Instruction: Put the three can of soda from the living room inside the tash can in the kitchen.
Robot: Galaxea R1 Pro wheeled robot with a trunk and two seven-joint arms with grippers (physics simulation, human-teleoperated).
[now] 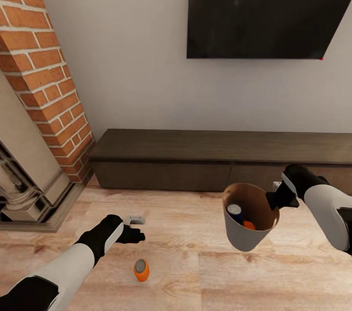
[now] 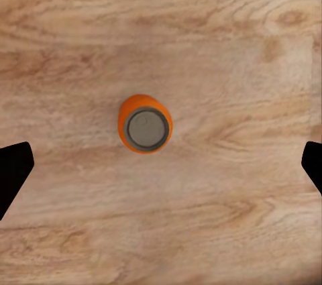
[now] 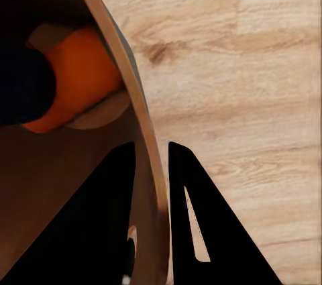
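Orange soda can [image 1: 141, 270] upright on pale wood plank floor [image 1: 195, 272], left gripper [image 1: 138, 236] above it, jaws wide.
Right gripper [image 1: 270, 199] pinches rim of grey tapered bin [image 1: 248, 223], blue can [image 1: 235, 213] and orange can [image 1: 249, 225] inside; dark low cabinet [image 1: 220, 159], brick fireplace [image 1: 46, 81], black TV [image 1: 264, 8] behind.

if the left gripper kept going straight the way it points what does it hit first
Most likely the upright orange can on the wood floor: it sits centred between the open jaws of the left gripper, though how far below is unclear.

Two soda cans binned, one upright on the wood floor.
Grey trash can [image 1: 248, 238], brown inside, holds a blue can [image 1: 235, 212] and an orange can [image 1: 249, 225]; another orange can [image 1: 141, 270] stands apart.
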